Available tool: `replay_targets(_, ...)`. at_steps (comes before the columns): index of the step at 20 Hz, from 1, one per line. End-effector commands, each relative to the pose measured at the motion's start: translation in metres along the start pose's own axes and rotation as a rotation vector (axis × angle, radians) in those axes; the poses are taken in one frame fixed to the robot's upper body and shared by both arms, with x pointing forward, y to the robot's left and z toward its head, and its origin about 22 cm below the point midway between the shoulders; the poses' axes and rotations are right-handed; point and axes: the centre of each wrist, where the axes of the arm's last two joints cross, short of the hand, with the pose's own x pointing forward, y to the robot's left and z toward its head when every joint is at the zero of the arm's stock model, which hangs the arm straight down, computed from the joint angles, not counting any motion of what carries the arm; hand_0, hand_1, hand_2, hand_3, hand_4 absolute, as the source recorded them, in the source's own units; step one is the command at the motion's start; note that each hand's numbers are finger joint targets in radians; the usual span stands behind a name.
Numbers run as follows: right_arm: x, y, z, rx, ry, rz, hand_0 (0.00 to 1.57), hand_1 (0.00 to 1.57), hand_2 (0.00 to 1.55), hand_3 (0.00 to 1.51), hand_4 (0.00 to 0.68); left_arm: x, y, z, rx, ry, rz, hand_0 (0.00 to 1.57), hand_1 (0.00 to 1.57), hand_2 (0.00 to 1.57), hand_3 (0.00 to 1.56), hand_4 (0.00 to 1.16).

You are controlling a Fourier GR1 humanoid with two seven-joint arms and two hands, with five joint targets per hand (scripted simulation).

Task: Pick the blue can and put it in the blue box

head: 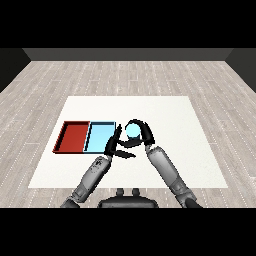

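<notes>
Two grey forearms enter from the lower corners, nearest the viewer, and converge toward the table's middle.

Item: right hand (142,134). Black fingers and thumb curled round the blue can (133,131), arching over its top and far side. Wrist joins the right forearm (165,167), which slopes down to the lower right.

Item: blue can. Pale blue, rounded, seen mostly from above. Enclosed in the right hand's curl, just to the right of the light blue tray, outside its rim. Whether it rests on the table or is lifted off it cannot be told from this view.

Item: left hand (114,145). Black fingers straight and held apart, pointing up and forward; holds nothing. Fingertips lie at the far right corner of the light blue tray; the thumb points right, toward the right hand. Close beside the right hand; contact between the two cannot be told. Wrist joins the left forearm (92,175), sloping to the lower left.

Item: light blue tray (99,136). Shallow, rectangular, nothing visible inside. Lies left of the can.

Item: red tray (74,136). Same shape, side by side with the light blue tray, on its left, sides touching.

Item: white table (170,115). Square top, carrying both trays on its left half.

Item: wooden floor (130,75). Grey planks round the table, ending at a dark wall behind.
</notes>
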Motion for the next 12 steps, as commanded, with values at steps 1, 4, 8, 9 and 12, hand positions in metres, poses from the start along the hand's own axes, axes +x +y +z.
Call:
replay_targets(1, -0.006, -0.012, -0.018, 0.008, 0.002, -0.006, 1.50, 1.50, 1.46, 1.39, 0.570, 0.002, -0.012, -0.013, 0.012, 0.013, 0.003, 0.00, 0.00, 0.00, 0.00, 0.00)
replay_targets(4, 0.015, 0.011, -0.004, 0.010, -0.011, -0.024, 1.49, 1.49, 1.45, 1.38, 0.564, 0.000, -0.017, -0.016, 0.011, 0.015, -0.005, 0.00, 0.00, 0.00, 0.00, 0.00)
replay_targets(8, 0.011, 0.015, -0.004, 0.037, -0.003, 0.017, 1.50, 1.50, 1.46, 1.38, 0.544, -0.003, -0.018, -0.016, 0.008, 0.012, 0.007, 0.00, 0.00, 0.00, 0.00, 0.00)
replay_targets(9, -0.007, 0.010, 0.006, 0.036, -0.002, 0.013, 1.50, 1.50, 1.46, 1.38, 0.543, 0.013, -0.022, -0.024, -0.018, 0.003, 0.011, 0.00, 0.00, 0.00, 0.00, 0.00)
replay_targets(12, 0.010, 0.029, 0.007, 0.049, -0.020, -0.022, 1.49, 1.49, 1.46, 1.38, 0.540, -0.002, -0.035, -0.004, -0.020, 0.026, 0.020, 0.00, 0.00, 0.00, 0.00, 0.00)
